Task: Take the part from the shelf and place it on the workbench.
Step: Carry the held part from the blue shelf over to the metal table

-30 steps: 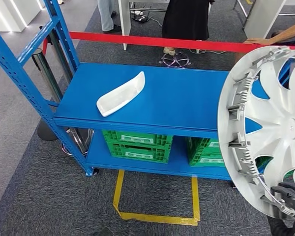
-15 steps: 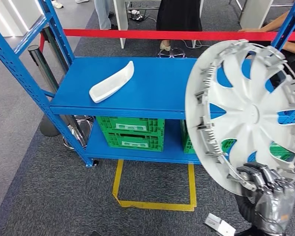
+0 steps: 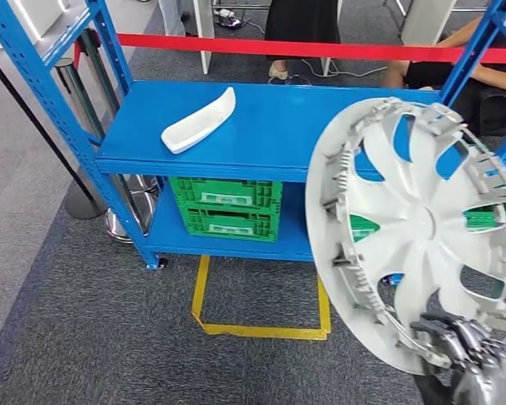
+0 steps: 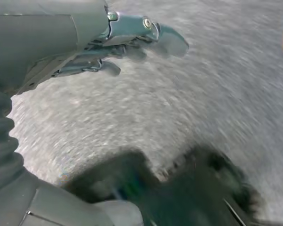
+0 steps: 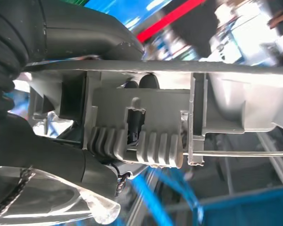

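Right hand point(image 3: 473, 363) grips the hubcap point(image 3: 416, 228) by its lower rim, upright, clear of the shelf point(image 3: 270, 126); left hand point(image 4: 108, 47) hangs empty, fingers loosely apart.

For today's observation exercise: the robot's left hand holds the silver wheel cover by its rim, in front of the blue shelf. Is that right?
Not quite. The right hand grips the wheel cover by its rim, as the head view shows. The left hand hangs over the floor. The blue shelf stands behind.
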You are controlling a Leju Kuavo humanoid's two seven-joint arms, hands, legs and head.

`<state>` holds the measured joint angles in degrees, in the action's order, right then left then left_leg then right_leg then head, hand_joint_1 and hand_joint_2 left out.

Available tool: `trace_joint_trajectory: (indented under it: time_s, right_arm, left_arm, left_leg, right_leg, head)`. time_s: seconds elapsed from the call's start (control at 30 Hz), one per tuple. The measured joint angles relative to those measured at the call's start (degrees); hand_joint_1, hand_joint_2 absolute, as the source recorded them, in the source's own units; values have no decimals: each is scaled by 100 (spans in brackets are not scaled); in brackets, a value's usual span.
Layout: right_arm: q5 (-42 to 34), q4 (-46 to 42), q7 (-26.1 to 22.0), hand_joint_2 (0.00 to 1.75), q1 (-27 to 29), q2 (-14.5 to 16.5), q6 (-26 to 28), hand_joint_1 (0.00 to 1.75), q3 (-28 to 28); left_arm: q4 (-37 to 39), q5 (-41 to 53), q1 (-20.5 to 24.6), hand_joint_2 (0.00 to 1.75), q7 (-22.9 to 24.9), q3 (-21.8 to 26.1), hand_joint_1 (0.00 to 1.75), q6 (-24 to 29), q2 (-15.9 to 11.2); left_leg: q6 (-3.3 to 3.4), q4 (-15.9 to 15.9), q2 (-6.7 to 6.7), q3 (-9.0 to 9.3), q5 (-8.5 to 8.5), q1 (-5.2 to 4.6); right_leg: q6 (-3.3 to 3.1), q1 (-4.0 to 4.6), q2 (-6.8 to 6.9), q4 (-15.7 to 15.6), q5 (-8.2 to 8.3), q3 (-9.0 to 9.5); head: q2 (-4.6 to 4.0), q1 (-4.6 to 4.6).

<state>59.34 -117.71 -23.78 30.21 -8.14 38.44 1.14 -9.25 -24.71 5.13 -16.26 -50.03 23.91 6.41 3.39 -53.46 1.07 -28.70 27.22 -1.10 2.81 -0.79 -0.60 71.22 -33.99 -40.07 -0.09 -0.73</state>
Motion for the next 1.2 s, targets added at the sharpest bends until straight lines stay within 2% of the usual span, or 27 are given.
trace_joint_trajectory:
  time_s: [0.03,0.07,0.1,0.13,0.17,0.2,0.23,0.3,0.37,0.43,0.47,0.5,0.53,0.57,0.6,0.67,0.73,0.77,0.8,0.87,0.9,0.97,1.0,1.03,1.07,1.13,1.2]
  right_arm:
    - [-108,-33,-164,175,103,37,-1,175,-243]
    - [-147,-47,-240,175,162,56,-1,175,-424]
    - [-157,-53,-268,175,190,68,-2,175,-557]
    - [-156,-54,-277,175,194,77,-2,175,-659]
    - [-143,-56,-273,175,189,87,-2,175,-731]
    - [-117,-59,-263,175,186,100,-2,175,-784]
    - [-84,-64,-251,175,190,115,-2,175,-821]
    - [18,-83,-225,175,231,148,-2,175,-857]
    - [122,-110,-201,175,259,177,-2,175,-858]
    - [238,-136,-144,175,241,196,-2,175,-813]
    - [327,-143,-75,175,207,201,-2,175,-758]
    - [448,-141,40,175,154,201,-2,175,-668]
    - [589,-135,195,175,90,195,-2,175,-556]
    - [752,-129,398,175,21,176,-2,175,-425]
    - [913,-123,619,175,-42,143,-2,175,-282]
    - [1160,-136,1030,175,-99,30,-2,175,-37]
    - [1211,-216,1240,175,-4,-78,-2,175,58]
    - [1138,-294,1223,175,117,-106,-1,175,24]
    - [1002,-385,1105,175,277,-108,-1,175,-61]
    - [655,-549,702,175,601,-55,1,175,-352]
    - [527,-601,520,175,706,-15,1,175,-508]
    - [426,-654,324,175,811,57,1,175,-745]
    - [415,-666,286,175,849,93,1,175,-827]
    - [410,-672,265,175,898,133,1,175,-902]
    - [408,-674,256,175,953,178,1,175,-976]
    - [379,-678,236,175,1053,273,1,175,-1157]
    - [325,-690,206,175,1102,350,1,175,-1338]
  left_arm:
    - [-5,12,65,175,10,-59,0,-3,41]
    - [-11,4,130,175,7,-94,0,-3,70]
    - [-16,-14,189,175,1,-115,0,-4,91]
    - [-19,-33,238,175,-6,-129,0,-4,99]
    - [-20,-57,275,175,-13,-138,0,-4,103]
    - [-21,-80,301,175,-18,-144,0,-3,105]
    - [-21,-98,313,175,-21,-146,0,-1,104]
    - [-21,-139,303,175,-43,-149,0,5,101]
    - [-21,-172,258,175,-77,-149,0,9,86]
    - [-21,-256,189,175,-137,-143,0,9,60]
    - [-21,-334,141,175,-193,-127,0,5,41]
    - [-21,-419,85,175,-266,-99,0,-9,17]
    - [-20,-483,28,175,-336,-66,0,-28,-7]
    - [-20,-518,-23,175,-395,-37,0,-51,-30]
    - [-19,-517,-62,175,-438,-18,0,-69,-50]
    - [-13,-418,-102,175,-472,-13,0,-69,-81]
    - [-4,-230,-87,175,-425,-50,0,-51,-69]
    - [-2,-119,-52,175,-354,-94,0,-52,-42]
    - [-4,-10,7,175,-253,-155,0,-62,-4]
    - [-12,164,166,175,-59,-295,0,-93,92]
    - [-19,215,237,175,2,-355,0,-104,146]
    - [-32,264,312,175,46,-444,0,-119,224]
    - [-34,292,323,175,51,-481,0,-131,240]
    - [-34,320,329,175,49,-520,0,-149,247]
    - [-35,347,337,175,47,-555,0,-170,250]
    - [-35,367,361,175,44,-609,0,-202,255]
    - [-36,367,383,175,39,-635,0,-204,249]
  left_leg:
    - [-12,-13,74,-54,-29,3]
    - [-27,-36,155,-107,-51,9]
    - [-46,-74,237,-156,-63,15]
    - [-73,-127,314,-206,-62,13]
    - [-103,-195,388,-251,-51,4]
    - [-135,-267,453,-282,-35,-11]
    - [-164,-323,514,-301,-21,-25]
    - [-211,-402,599,-303,4,-27]
    - [-286,-618,400,-359,215,13]
    - [-354,-1220,84,-563,659,56]
    - [-366,-1590,10,-688,856,64]
    - [-363,-1867,-23,-774,949,67]
    - [-347,-1982,-39,-793,926,66]
    - [-312,-1888,-61,-731,783,59]
    - [-251,-1600,-114,-598,556,45]
    - [-78,-906,-370,-307,174,20]
    - [15,-566,-569,-178,52,1]
    - [14,-528,-570,-174,35,-5]
    - [12,-445,-532,-155,16,-4]
    - [13,-242,-413,-98,-9,21]
    - [12,-151,-329,-72,-13,40]
    - [6,-125,-150,-78,-3,45]
    - [0,-137,-44,-83,7,45]
    - [-8,-149,56,-86,19,46]
    - [-22,-165,143,-89,32,48]
    - [-76,-225,283,-94,74,57]
    - [-151,-311,379,-108,133,37]
  right_leg:
    - [29,-8,9,122,85,19]
    - [55,-20,37,47,255,140]
    - [82,-37,106,-227,423,369]
    - [111,-47,225,-623,489,682]
    - [111,-45,328,-1012,477,965]
    - [79,-40,401,-1305,398,1154]
    - [29,-30,417,-1454,308,1233]
    - [-98,-32,315,-1482,266,1168]
    - [-184,-45,216,-1477,305,1125]
    - [-252,-44,119,-1473,360,1099]
    - [-270,-36,58,-1468,386,1082]
    - [-279,-25,-16,-1461,409,1063]
    - [-281,-11,-93,-1454,426,1043]
    - [-282,8,-169,-1448,436,1032]
    - [-282,29,-242,-1442,440,1031]
    - [-275,45,-354,-1435,444,1014]
    - [-224,6,-435,-1438,473,974]
    - [-185,-11,-470,-1446,496,956]
    - [-148,-26,-491,-1454,505,936]
    - [-96,-9,-351,-1336,399,810]
    - [-72,3,-236,-1118,263,679]
    - [-12,-5,-46,-423,-57,314]
    - [21,-16,-12,-115,-147,162]
    - [51,-30,15,20,-138,96]
    - [77,-48,43,-48,-37,137]
    - [123,-76,210,-731,297,518]
    - [89,-68,395,-1308,454,862]
  head:
    - [0,2]
    - [0,8]
    - [0,6]
    - [0,11]
    - [0,13]
    - [0,16]
    - [1,18]
    - [1,19]
    - [0,13]
    - [0,3]
    - [0,4]
    - [0,4]
    - [0,4]
    - [0,3]
    - [0,2]
    - [0,23]
    - [0,25]
    - [0,17]
    - [0,-2]
    - [0,11]
    - [0,30]
    - [0,59]
    - [0,61]
    - [0,60]
    - [0,58]
    - [0,61]
    - [0,61]
